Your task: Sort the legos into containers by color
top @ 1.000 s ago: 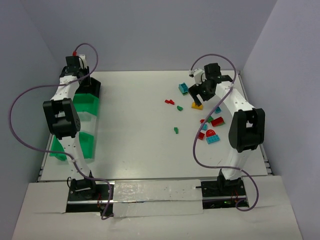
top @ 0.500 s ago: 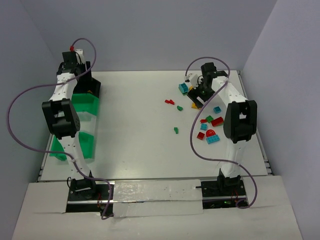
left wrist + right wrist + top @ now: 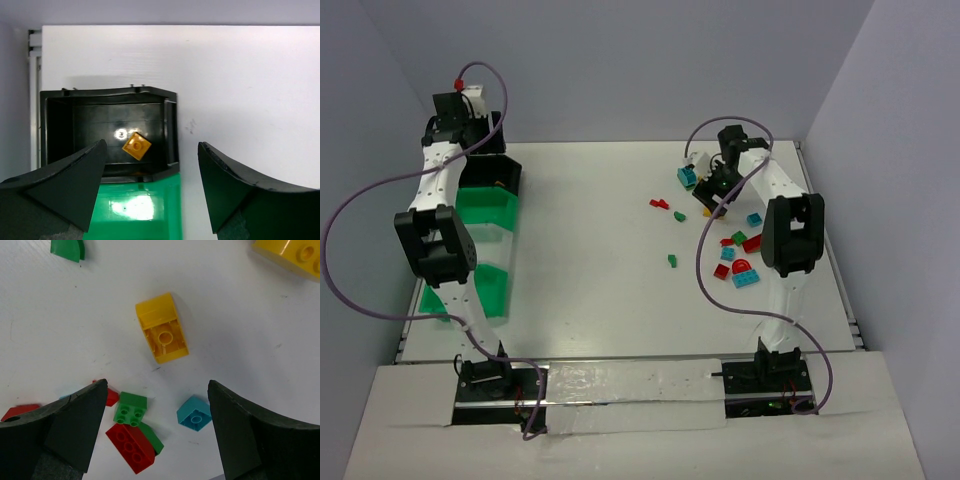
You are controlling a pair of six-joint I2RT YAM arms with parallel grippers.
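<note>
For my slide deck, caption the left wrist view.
Open left tool above the black bin, one orange brick lying inside.

The black bin (image 3: 170,130) looks glossy plastic, the orange brick (image 3: 136,146) smooth, the table (image 3: 250,75) matt.

White table (image 3: 590,300) — boxed in by plain pale lavender walls (image 3: 620,60), softly lit.

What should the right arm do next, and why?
Probably lower the right fingers around the yellow brick and close. They stand open, and the brick lies centred ahead of the gap between them, touching no other brick.
</note>
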